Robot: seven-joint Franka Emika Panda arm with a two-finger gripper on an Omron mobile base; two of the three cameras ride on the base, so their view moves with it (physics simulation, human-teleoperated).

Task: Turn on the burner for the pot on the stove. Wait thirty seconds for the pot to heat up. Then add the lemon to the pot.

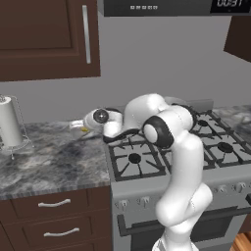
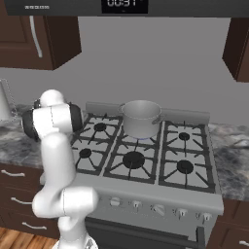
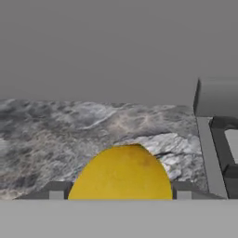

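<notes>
Lemon: the lemon (image 3: 122,173) sits between the two tips of the claw (image 3: 120,194), its yellow bulk filling the gap from one tip to the other; in the left base view a bit of yellow (image 1: 84,129) shows at the claw's end.
Claw: the claw (image 1: 77,126) is closed on the lemon, one dark tip against each side of the fruit, low over the bench (image 1: 49,162). Whether the lemon rests on the stone or is lifted off it cannot be told.
Bench: grey veined stone under and ahead of the claw, running to the plain grey wall beyond it.
Stove: the stove (image 2: 146,189) is beside the claw on the bench's edge; in the hand view its grey back rail and a black grate corner (image 3: 218,121) lie to the right of the lemon.
Pot: the pot (image 2: 140,118) stands upright on the middle rear grate, well away from the claw, across the near burners.
Burner: the burner (image 2: 140,139) under the pot shows a small blue glow at the pot's base.
Knobs: a row of knobs (image 2: 158,209) runs along the stove front, below the grates.
Paper roll: a white roll (image 1: 10,122) in a wire holder stands on the bench on the far side of the claw from the stove.
Drawers: dark wood drawers (image 1: 54,215) with pale handles sit under the bench.
</notes>
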